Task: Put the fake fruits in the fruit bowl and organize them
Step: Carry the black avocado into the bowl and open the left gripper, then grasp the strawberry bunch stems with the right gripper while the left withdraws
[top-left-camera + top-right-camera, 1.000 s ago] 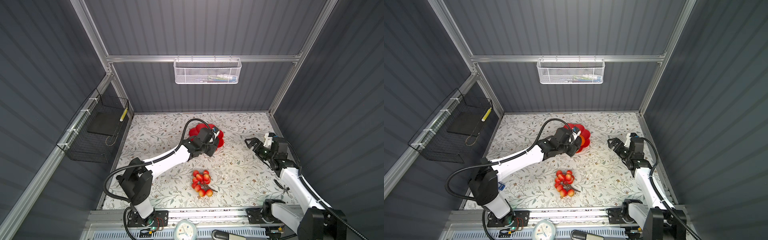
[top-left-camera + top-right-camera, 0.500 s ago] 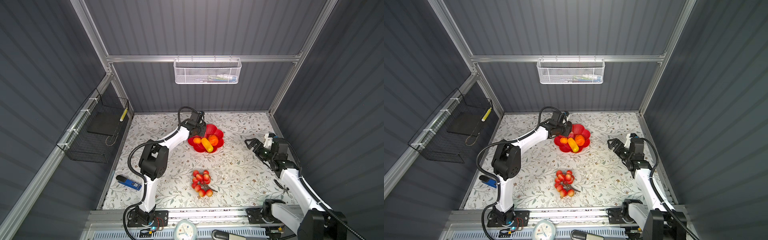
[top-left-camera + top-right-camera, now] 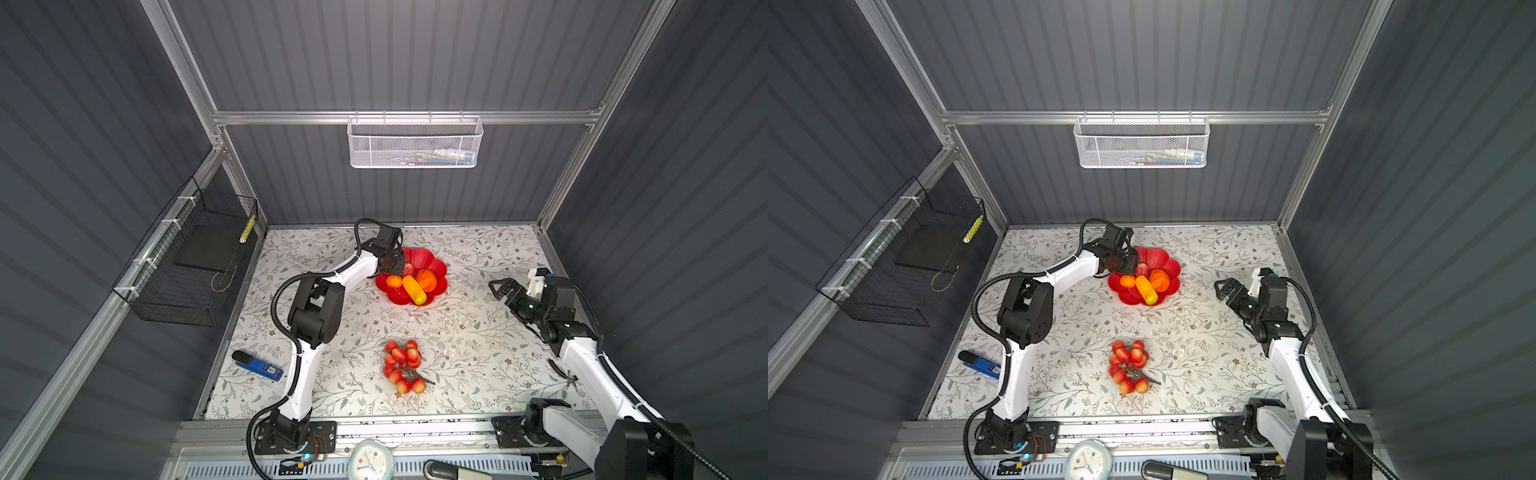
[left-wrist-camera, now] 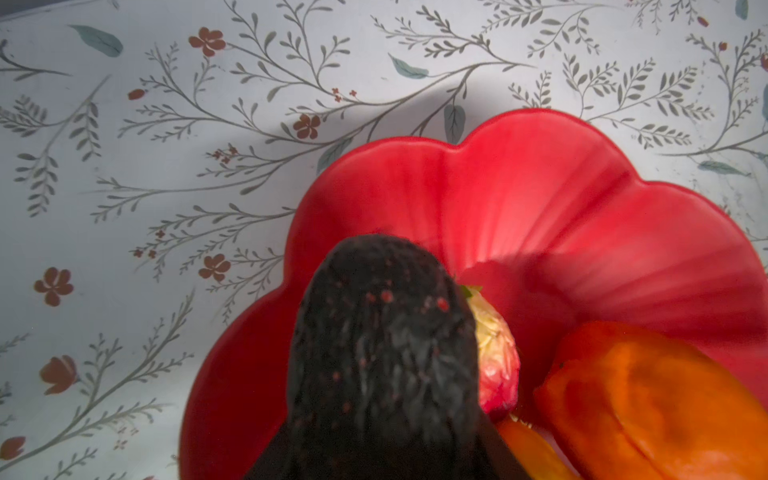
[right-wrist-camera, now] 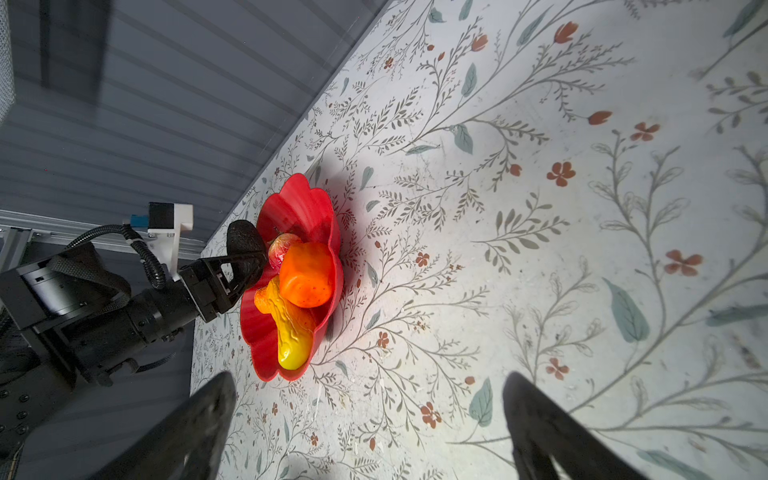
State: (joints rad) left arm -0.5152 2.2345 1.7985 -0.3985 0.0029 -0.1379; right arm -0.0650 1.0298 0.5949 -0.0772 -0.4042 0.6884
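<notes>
Left wrist view showed the fruit bowl [image 4: 519,166] as a glossy red dish with a scalloped, petal-like rim, standing on the floral table [image 3: 478,332] towards its far middle. The dark bumpy oval [image 4: 382,353], black with small red flecks, stood tilted over the bowl's left rim. A red-yellow strawberry [image 4: 496,357] lay just beside it in the dish. Both top views showed a large orange round [image 3: 427,279], a small orange round [image 3: 393,281] and a yellow oblong [image 3: 414,289] packed together in the bowl, the oblong running between the two rounds. The bunch of red grapes [image 3: 403,365] lay on the table nearer the front edge, well apart from the bowl.

The left arm rose from the front rail, bent at the elbow and stretched its white forearm out to the bowl's left rim. The left gripper [image 5: 251,257] had one finger across the dark oval, which sat between the jaws; whether they squeezed it or only flanked it could not be told. The right arm stood at the table's right side, its right gripper [image 3: 503,286] pointed towards the bowl, spread wide and holding nothing.
</notes>
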